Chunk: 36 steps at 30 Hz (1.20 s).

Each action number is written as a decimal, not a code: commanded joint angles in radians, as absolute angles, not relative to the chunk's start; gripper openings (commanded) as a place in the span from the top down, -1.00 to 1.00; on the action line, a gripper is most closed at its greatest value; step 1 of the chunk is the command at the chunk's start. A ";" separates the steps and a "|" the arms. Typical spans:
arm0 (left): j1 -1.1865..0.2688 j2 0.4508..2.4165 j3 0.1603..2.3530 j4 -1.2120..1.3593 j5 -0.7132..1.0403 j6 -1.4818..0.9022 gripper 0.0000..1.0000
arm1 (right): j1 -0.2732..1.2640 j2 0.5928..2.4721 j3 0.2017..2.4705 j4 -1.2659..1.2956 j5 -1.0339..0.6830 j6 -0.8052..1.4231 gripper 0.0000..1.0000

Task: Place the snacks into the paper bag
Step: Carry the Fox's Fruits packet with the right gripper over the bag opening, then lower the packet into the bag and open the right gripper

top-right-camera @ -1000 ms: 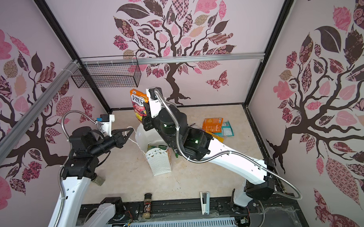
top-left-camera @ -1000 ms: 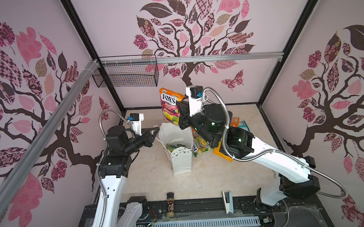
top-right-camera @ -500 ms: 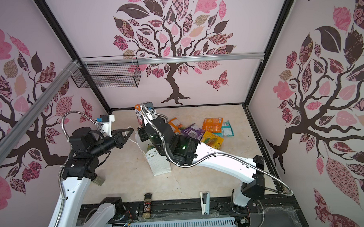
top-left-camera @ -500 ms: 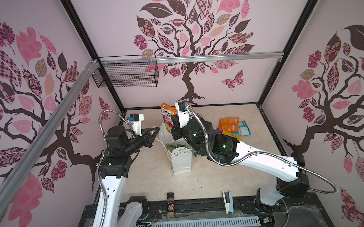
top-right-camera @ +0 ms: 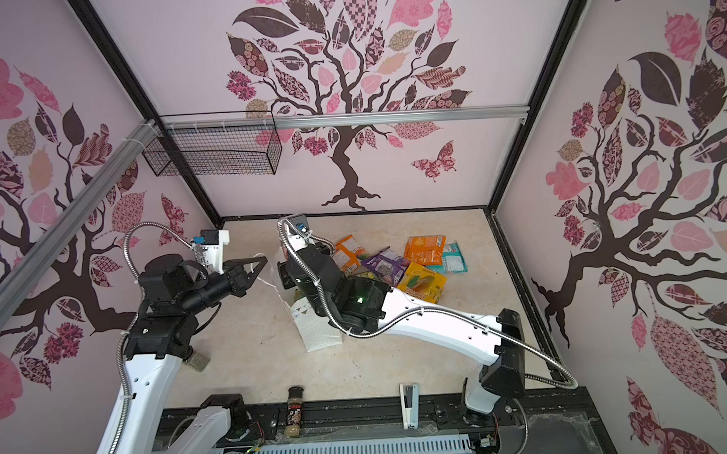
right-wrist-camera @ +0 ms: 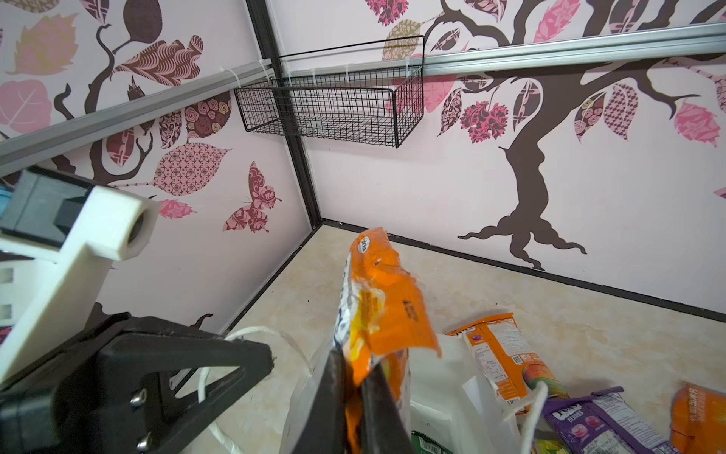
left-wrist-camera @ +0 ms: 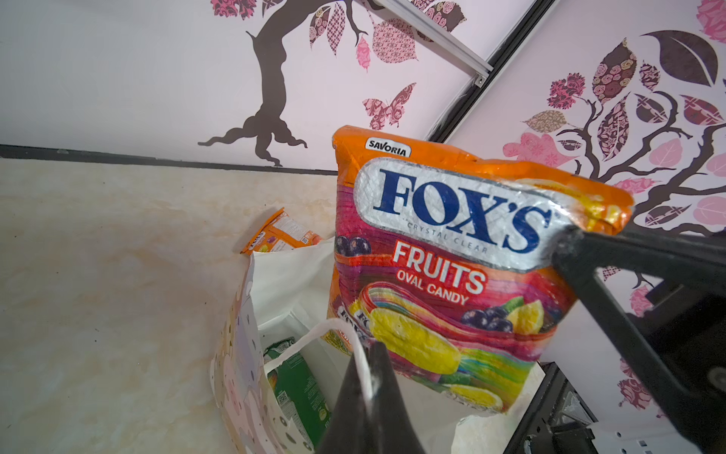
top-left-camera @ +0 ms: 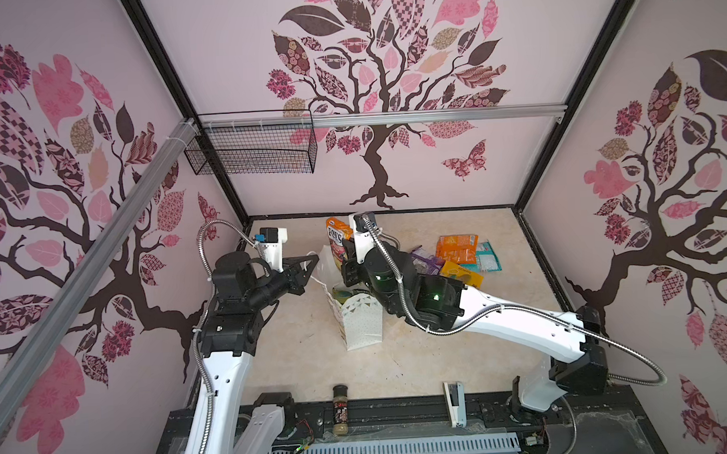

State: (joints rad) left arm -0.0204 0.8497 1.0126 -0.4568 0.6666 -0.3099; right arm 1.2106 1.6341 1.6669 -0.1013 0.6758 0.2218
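- An orange packet (right-wrist-camera: 383,310) is pinched upright by the right gripper (right-wrist-camera: 353,363), over the bag (right-wrist-camera: 444,393).
- The bag's cord (right-wrist-camera: 255,332) is held by the left gripper (right-wrist-camera: 251,355).

Looking in from the front, a small dark-capped spice jar (top-left-camera: 340,409) sits at the front edge of the beige marbled tabletop (top-left-camera: 308,363), at about seven o'clock. A white stapler (top-left-camera: 455,403) sits well apart from it at five o'clock, and a white slotted cable duct (top-left-camera: 386,449) runs just in front of both. Up at eleven o'clock a black wire basket (top-left-camera: 253,151) hangs in the corner under the aluminium rail (top-left-camera: 433,115), while a brown tree decal (top-left-camera: 378,169) covers the back wall at twelve, with a patterned butterfly decal (top-left-camera: 465,162) at one.
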 commanded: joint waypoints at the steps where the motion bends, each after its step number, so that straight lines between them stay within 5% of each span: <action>1: -0.024 0.843 0.985 -0.428 0.669 -0.304 0.89 | 1.215 1.664 1.674 -0.028 0.699 0.233 1.00; 36: -0.023 0.831 0.981 -0.422 0.656 -0.307 0.89 | 1.212 1.710 1.584 -0.008 0.596 0.412 1.00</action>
State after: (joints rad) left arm -0.0204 0.8383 1.0122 -0.4564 0.6571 -0.3107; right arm 1.2102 1.6958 1.5837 -0.0559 0.6125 0.3866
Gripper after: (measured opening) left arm 0.056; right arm 0.088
